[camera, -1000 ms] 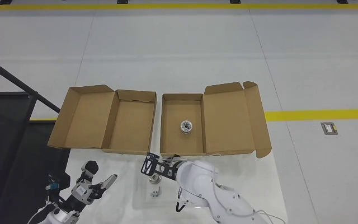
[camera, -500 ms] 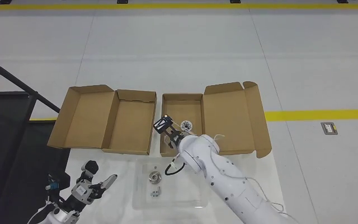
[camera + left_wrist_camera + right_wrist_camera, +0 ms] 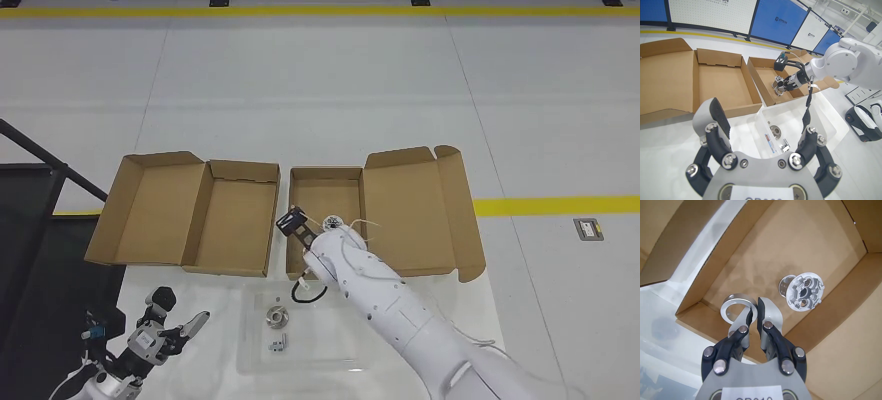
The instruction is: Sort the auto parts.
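Right pincer: we see the right gripper (image 3: 754, 310) pinching a metal ring (image 3: 738, 297) by its rim, one pad inside the hole and one outside.
Ring's place: it hangs inside the right box (image 3: 772, 247), close to the near wall and a corner; we cannot tell whether it touches the floor. From the left wrist view we find the same ring (image 3: 779, 93) under the right gripper (image 3: 781, 88), low in that box (image 3: 762, 75).
Right box contents: we count one part there, a round flanged hub (image 3: 804, 292) with a notched face, standing on its end, near the ring but apart from it. From above it (image 3: 332, 225) sits about mid-floor in the box (image 3: 322, 195).
Left box: we see the left box (image 3: 235, 225) open beside the right one, flaps spread; its bare cardboard floor (image 3: 721, 85) faces us.
Clear tray: the clear tray (image 3: 255, 330) stands just in front of the two boxes. We find two parts in it: a flanged disc (image 3: 275, 315) and a small bracket (image 3: 277, 343), near each other, not touching. The left wrist view gives the same disc (image 3: 776, 131) and bracket (image 3: 785, 145) on the tray floor (image 3: 821, 113).
Left pincer: we see the left gripper (image 3: 761, 110) spread wide and gripping nothing, over the table beside the tray (image 3: 183, 310).
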Motion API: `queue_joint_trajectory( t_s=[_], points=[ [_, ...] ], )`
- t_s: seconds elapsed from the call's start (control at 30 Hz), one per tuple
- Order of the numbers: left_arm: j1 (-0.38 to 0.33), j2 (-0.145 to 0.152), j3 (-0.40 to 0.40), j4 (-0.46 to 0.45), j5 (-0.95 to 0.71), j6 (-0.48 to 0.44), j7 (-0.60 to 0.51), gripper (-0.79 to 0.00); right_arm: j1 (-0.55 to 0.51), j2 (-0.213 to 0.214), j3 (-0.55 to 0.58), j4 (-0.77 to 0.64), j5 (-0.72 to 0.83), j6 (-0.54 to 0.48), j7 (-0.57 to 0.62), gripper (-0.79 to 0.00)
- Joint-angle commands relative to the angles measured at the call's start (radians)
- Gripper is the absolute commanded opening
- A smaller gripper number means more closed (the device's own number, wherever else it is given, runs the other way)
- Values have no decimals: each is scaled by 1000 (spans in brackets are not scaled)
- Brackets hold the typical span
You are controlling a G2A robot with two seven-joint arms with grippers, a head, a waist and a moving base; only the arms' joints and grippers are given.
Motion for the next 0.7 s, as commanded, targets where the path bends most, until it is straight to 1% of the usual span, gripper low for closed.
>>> queue_joint_trajectory(
  t_s=[0.0, 0.03, 0.07, 0.1, 0.17, 0.33, 0.47, 0.57, 0.67],
  points=[
    [0, 0, 0, 0, 0, 0, 0, 0, 12, -19, -14, 36, -1, 16, 5, -699],
    [0, 0, 0, 0, 0, 0, 0, 0, 19, -28, -18, 52, 2, 21, 3, -622],
    [0, 0, 0, 0, 0, 0, 0, 0, 24, -37, -21, 68, 7, 21, -2, -585],
    [0, 0, 0, 0, 0, 0, 0, 0, 30, -44, -24, 84, 10, 18, -8, -554],
    [0, 0, 0, 0, 0, 0, 0, 0, 40, -58, -28, 113, 15, 15, -23, -523],
    [0, 0, 0, 0, 0, 0, 0, 0, 57, -88, -38, 161, 10, 23, -52, -542],
    [0, 0, 0, 0, 0, 0, 0, 0, 62, -104, -43, 170, -5, 45, -69, -554],
    [0, 0, 0, 0, 0, 0, 0, 0, 52, -109, -43, 145, -23, 81, -96, -548],
    [0, 0, 0, 0, 0, 0, 0, 0, 31, -103, -36, 95, -46, 98, -136, -548]
  ],
)
